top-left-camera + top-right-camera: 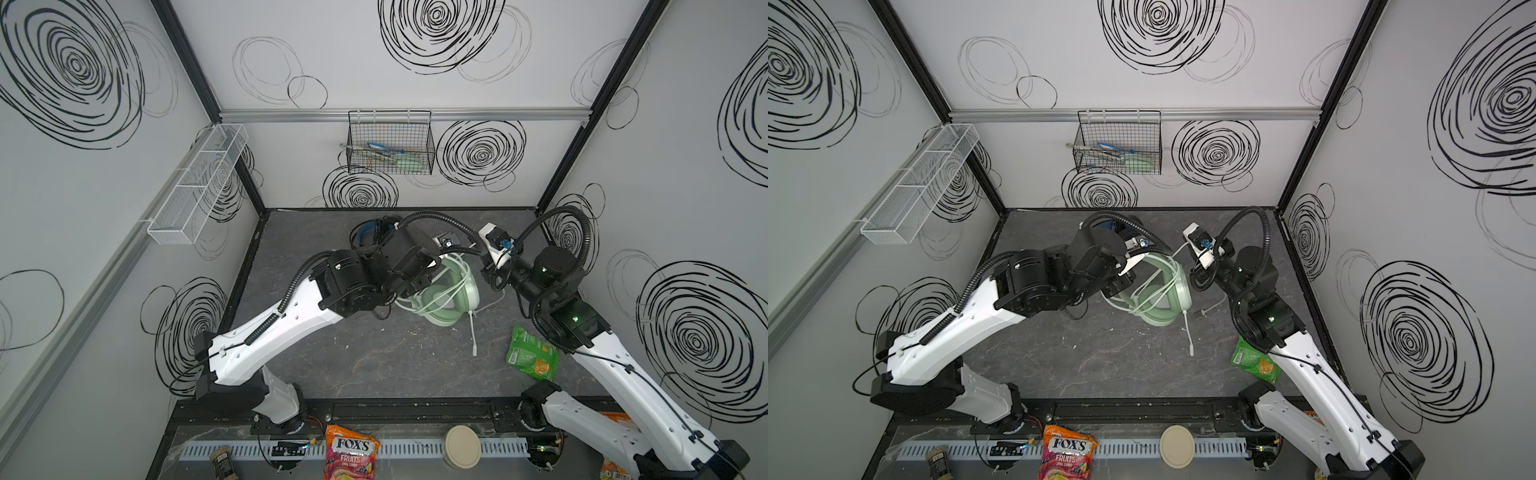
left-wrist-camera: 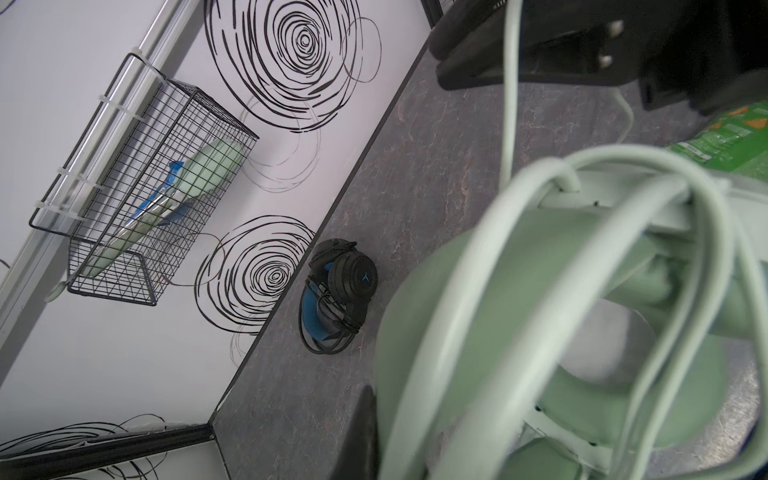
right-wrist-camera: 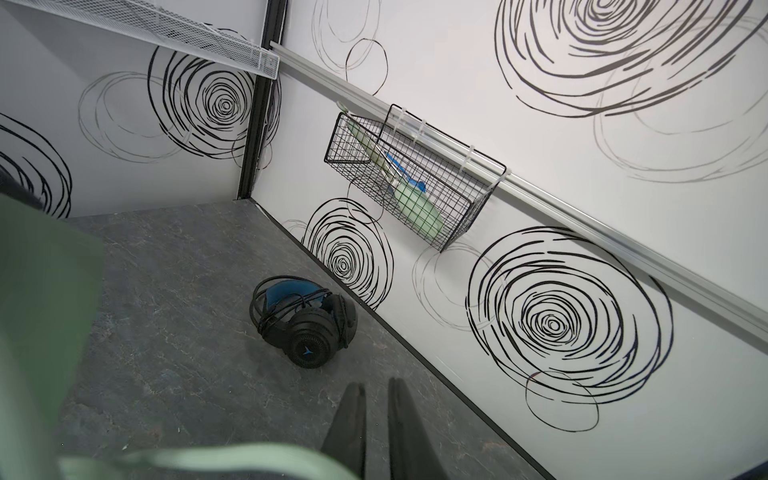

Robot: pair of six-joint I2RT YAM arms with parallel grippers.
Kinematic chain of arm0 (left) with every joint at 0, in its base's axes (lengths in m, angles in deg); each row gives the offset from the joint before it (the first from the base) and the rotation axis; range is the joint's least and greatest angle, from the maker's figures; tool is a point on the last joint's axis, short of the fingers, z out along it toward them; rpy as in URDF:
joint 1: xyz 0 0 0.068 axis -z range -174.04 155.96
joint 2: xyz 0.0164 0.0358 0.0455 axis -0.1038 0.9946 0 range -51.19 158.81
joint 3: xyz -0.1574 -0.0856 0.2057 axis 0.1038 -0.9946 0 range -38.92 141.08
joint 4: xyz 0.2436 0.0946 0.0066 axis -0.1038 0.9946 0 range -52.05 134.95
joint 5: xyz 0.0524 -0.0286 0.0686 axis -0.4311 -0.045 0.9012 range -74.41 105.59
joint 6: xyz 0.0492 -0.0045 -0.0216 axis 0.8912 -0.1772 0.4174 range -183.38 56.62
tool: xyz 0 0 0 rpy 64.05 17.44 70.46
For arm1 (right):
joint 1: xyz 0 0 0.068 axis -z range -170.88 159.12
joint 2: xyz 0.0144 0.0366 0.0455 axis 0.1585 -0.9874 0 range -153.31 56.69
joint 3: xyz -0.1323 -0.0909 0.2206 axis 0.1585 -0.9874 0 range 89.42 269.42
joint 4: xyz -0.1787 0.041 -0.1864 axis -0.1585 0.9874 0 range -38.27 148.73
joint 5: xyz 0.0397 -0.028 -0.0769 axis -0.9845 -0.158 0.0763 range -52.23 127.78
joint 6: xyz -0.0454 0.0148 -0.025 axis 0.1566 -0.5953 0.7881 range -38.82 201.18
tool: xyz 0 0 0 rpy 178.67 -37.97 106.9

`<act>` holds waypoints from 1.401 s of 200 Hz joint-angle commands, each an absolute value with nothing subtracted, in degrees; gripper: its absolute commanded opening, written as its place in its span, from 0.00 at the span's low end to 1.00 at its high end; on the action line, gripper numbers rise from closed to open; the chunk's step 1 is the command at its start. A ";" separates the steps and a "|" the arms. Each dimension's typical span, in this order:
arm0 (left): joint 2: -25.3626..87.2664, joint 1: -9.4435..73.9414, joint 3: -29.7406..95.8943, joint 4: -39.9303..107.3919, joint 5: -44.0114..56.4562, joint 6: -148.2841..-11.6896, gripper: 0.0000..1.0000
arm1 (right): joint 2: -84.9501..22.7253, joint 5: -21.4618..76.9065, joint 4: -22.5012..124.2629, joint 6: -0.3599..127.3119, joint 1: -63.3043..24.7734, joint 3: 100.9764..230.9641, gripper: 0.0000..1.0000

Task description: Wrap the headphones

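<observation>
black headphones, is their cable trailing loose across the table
No, in the right wrist view the black headphones have their cable wound around them.

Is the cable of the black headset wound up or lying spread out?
Wound up: the black cable loops around the black headset.

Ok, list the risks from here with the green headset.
The pale cable sits in loose loops around the mint-green headset; they could slip off if it is moved. Its free end lies unwound on the table and may drag or snag near the green snack bag.
</observation>
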State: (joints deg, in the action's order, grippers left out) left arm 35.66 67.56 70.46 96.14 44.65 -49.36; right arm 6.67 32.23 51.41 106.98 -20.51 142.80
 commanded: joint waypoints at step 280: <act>40.06 57.49 96.48 86.78 53.66 -74.72 0.00 | 35.10 20.48 64.07 59.47 -20.41 131.65 0.76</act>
